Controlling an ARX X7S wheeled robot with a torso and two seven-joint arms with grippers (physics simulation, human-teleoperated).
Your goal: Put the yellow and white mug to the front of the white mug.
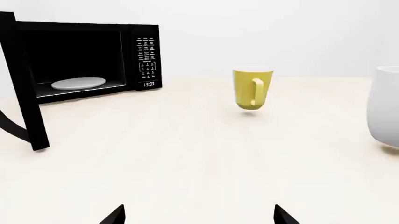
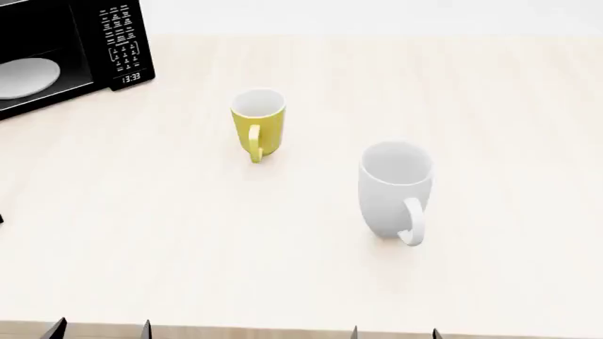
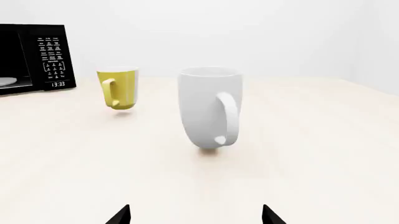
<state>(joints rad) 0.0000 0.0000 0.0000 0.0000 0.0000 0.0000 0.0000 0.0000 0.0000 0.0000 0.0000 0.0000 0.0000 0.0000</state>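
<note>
The yellow and white mug (image 2: 257, 126) stands upright on the table, its yellow handle toward me; it also shows in the left wrist view (image 1: 252, 88) and the right wrist view (image 3: 118, 87). The larger white mug (image 2: 395, 189) stands to its right and nearer me, also showing in the right wrist view (image 3: 210, 107) and at the edge of the left wrist view (image 1: 386, 107). My left gripper (image 2: 101, 330) and right gripper (image 2: 394, 333) are open and empty at the table's near edge, well short of both mugs. Only their tips show in the wrist views (image 1: 198, 215) (image 3: 195, 215).
A black microwave (image 2: 61, 49) with its door open stands at the far left, a white plate (image 2: 24, 76) inside; its door (image 1: 22, 84) juts toward me in the left wrist view. The light wooden table (image 2: 471, 106) stretches right.
</note>
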